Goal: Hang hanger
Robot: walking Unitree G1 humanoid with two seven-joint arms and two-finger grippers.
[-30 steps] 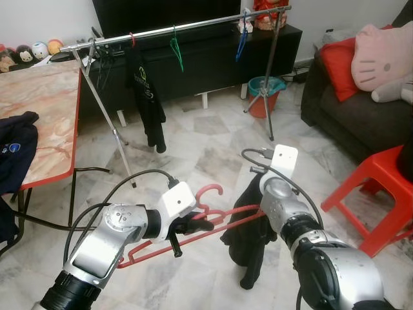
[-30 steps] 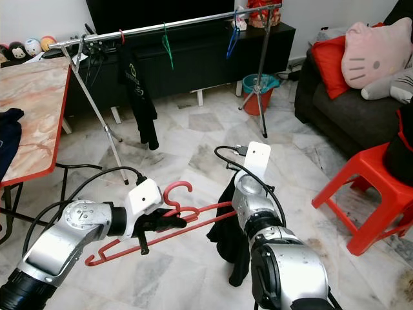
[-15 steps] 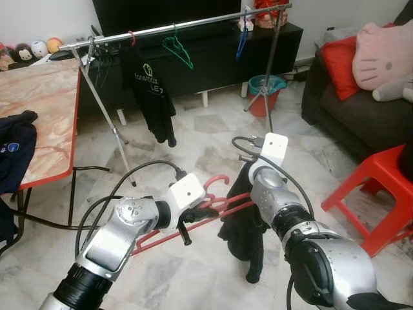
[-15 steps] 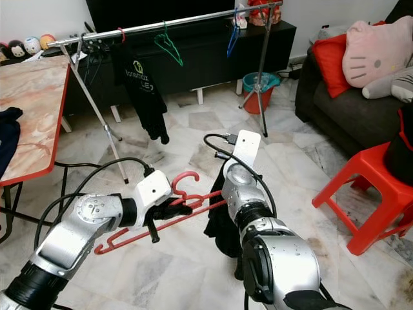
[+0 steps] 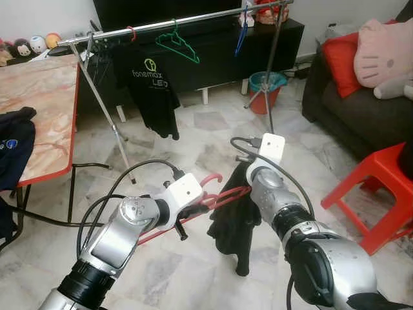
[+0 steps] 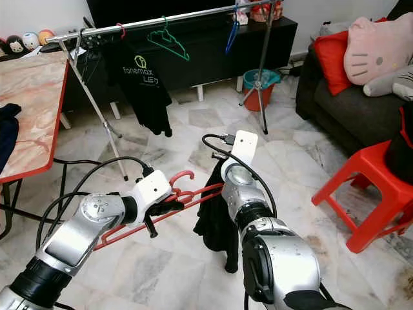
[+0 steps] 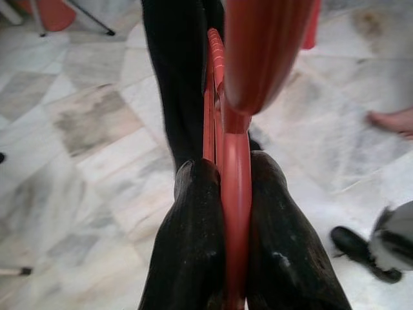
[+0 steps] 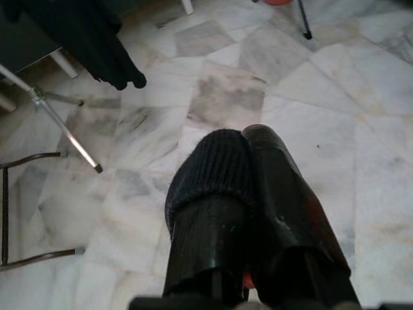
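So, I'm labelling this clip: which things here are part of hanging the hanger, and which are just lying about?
Part of the job:
red hanger, clamped in the left hand
black garment draped on it, gripped by the right hand
clothes rail

Lying about:
green hanger
black T-shirt
red stool
table

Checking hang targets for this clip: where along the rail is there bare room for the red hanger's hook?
The rail is bare between the green hanger and the blue hanger, the widest gap. A shorter bare stretch lies between the black T-shirt and the green hanger. It is crowded at the rail's left end, by the T-shirt's hook.
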